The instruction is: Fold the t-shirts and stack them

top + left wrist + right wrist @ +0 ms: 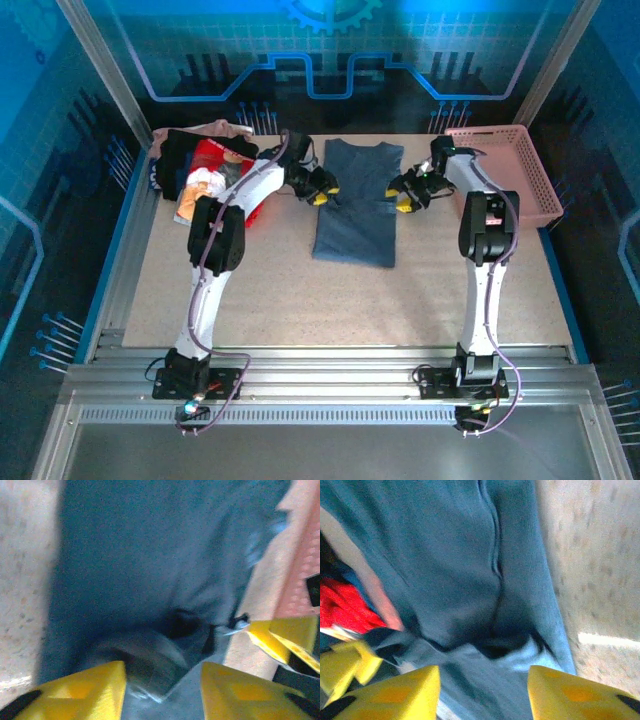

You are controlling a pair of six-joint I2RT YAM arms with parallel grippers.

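Slate-blue shirt (355,205) lies flat at table centre, toward far side. Left gripper (322,190) at shirt's left edge, right gripper (405,197) at right edge. Both pincers parted, cloth beneath.

The top view looks down from high behind the arm bases (195,375), set at 6 o'clock, and takes in the whole worktop (270,300). Each wrist view hangs very close over the blue shirt (355,215), with its own left tool (162,675) or right tool (485,680) at 6 o'clock. All three views share that shirt. The left wrist view catches the right tool at 4 o'clock, and the right wrist view catches the left tool at 8 o'clock.
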